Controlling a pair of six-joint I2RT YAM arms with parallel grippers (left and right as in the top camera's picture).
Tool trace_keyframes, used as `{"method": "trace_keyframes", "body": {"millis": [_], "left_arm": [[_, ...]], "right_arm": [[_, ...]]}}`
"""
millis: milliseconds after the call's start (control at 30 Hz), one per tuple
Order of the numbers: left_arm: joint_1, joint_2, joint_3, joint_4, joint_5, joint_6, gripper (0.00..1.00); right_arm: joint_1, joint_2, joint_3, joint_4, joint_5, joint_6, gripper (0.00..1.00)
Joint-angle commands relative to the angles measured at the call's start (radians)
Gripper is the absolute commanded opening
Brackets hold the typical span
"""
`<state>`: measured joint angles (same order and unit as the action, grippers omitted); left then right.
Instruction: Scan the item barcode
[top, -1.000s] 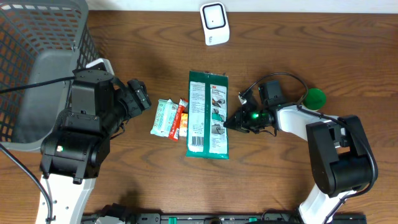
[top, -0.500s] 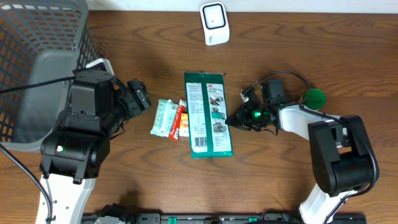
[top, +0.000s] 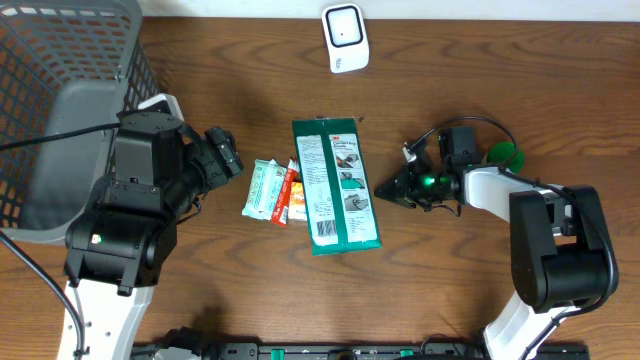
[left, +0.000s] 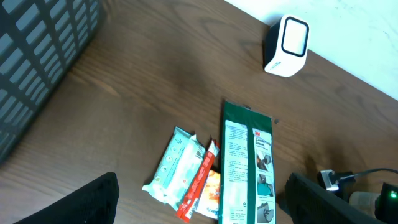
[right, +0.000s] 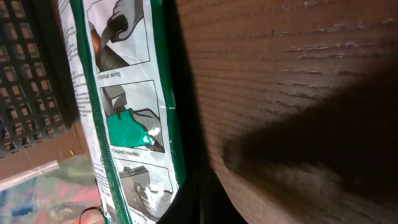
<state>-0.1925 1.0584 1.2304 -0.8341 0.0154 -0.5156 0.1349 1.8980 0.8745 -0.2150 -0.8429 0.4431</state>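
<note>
Fingers on right pinched together, seemingly touching packet.

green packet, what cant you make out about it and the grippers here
Overhead: any barcode on the green packet is too small to tell.
Right wrist: right gripper tips dark, blurred, at the bottom edge; contact with the packet unclear.
Left wrist: left gripper fingers cut off by the bottom edge.

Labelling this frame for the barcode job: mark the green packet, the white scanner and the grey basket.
green packet (top: 335, 185), overhead view, middle of its printed face.
white scanner (left: 287, 45), left wrist view, its front face.
grey basket (top: 30, 100), overhead view, its mesh wall.
</note>
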Motion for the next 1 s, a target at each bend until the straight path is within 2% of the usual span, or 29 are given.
{"method": "trace_keyframes", "body": {"millis": [0,100,133,200,267,400,467,500,567,633,700,800,933,967], "left_arm": [[0.003,-0.001,0.015,-0.003,-0.017,0.018,0.86],[0.003,-0.001,0.015,0.020,-0.017,0.018,0.86],[0.003,-0.001,0.015,0.028,-0.017,0.018,0.86],[0.003,-0.001,0.015,0.031,-0.016,0.018,0.98],[0.003,0.000,0.015,0.011,-0.006,0.018,0.99],[0.003,0.019,0.012,-0.045,0.021,0.018,1.00],[0.002,0.037,0.006,-0.076,0.028,0.017,0.51],[-0.002,0.048,0.000,-0.086,0.034,0.012,0.37],[-0.021,0.077,-0.020,-0.092,0.066,0.005,0.24],[-0.049,0.112,-0.036,-0.089,0.086,0.002,0.19],[-0.094,0.174,-0.042,-0.088,0.085,0.003,0.19],[-0.152,0.283,-0.042,-0.066,0.085,0.011,0.19],[-0.183,0.418,-0.042,-0.009,0.086,0.063,0.19],[-0.183,0.444,-0.042,0.007,0.087,0.063,0.11]], "right_arm": [[-0.007,0.011,-0.006,-0.002,-0.031,-0.010,0.01],[-0.007,0.011,-0.006,-0.002,-0.031,-0.010,0.01],[-0.007,0.011,-0.006,-0.002,-0.031,-0.010,0.04],[-0.007,0.011,-0.006,-0.002,-0.035,-0.010,0.18],[-0.009,0.011,-0.006,-0.002,-0.034,-0.011,0.30],[-0.009,0.011,-0.006,0.000,-0.034,-0.011,0.35],[-0.009,0.011,-0.006,0.002,-0.034,-0.011,0.36],[-0.009,0.011,-0.006,0.002,-0.034,-0.011,0.36],[-0.009,0.011,-0.006,0.002,-0.034,-0.011,0.36],[-0.009,0.011,-0.006,0.002,-0.034,-0.011,0.36],[-0.009,0.011,-0.006,0.002,-0.032,-0.011,0.37],[-0.009,0.011,-0.006,0.003,-0.018,-0.021,0.45],[-0.009,0.011,-0.006,0.006,-0.011,-0.041,0.49],[-0.009,0.011,-0.006,0.006,-0.003,-0.040,0.49]]}}
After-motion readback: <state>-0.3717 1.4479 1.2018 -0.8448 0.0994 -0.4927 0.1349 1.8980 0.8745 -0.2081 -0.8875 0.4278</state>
